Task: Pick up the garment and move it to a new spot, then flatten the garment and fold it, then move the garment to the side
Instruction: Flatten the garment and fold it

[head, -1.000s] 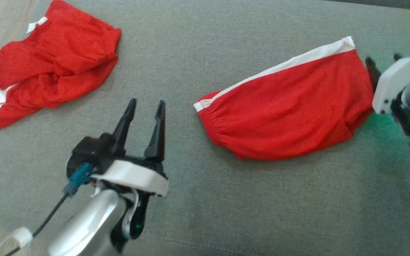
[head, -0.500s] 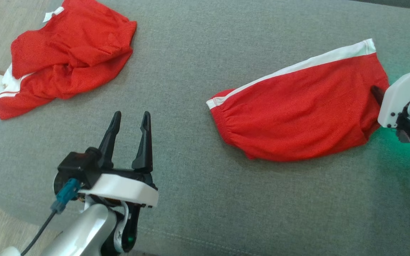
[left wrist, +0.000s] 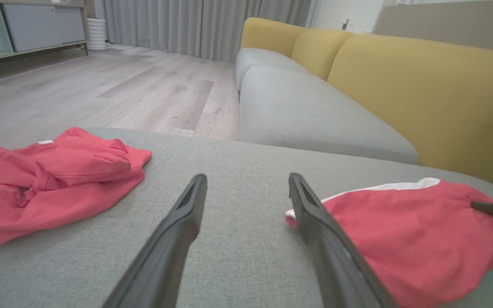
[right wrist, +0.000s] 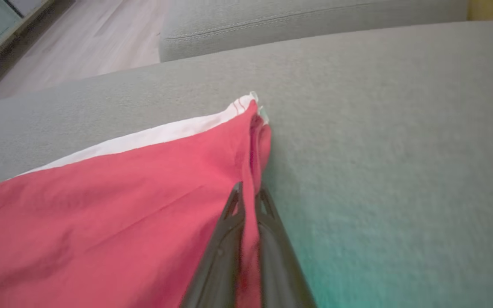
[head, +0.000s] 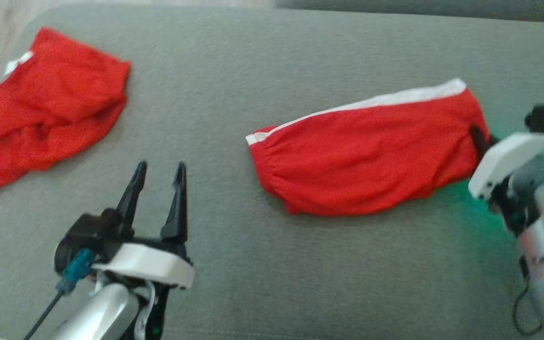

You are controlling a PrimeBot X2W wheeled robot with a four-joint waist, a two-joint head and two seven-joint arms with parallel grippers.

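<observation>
Pinching is seen on the right side: the right gripper (right wrist: 250, 189), at the bottom centre of the right wrist view, has both dark fingers pressed together on the edge of the garment (head: 366, 151), with red cloth caught between them just below the white-striped corner. In the head view the garment is laid right of centre on the grey cushion (head: 272, 274). It is folded into a long red shape with a white band along its upper edge and a gathered waistband at its left end. Its right end is met by the right gripper at the right edge of the frame, where a green glow is cast on the cushion below the wrist. The left gripper (head: 158, 174) is held at the lower left of the head view, fingers spread wide with nothing between them, above bare cushion and well apart from the garment. A second red garment (head: 40, 108) is left crumpled at the upper left of the frame, apart from both grippers. In the left wrist view a yellow sofa back (left wrist: 422, 85) is seen at the upper right and a wooden floor (left wrist: 101, 90) at the upper left.
</observation>
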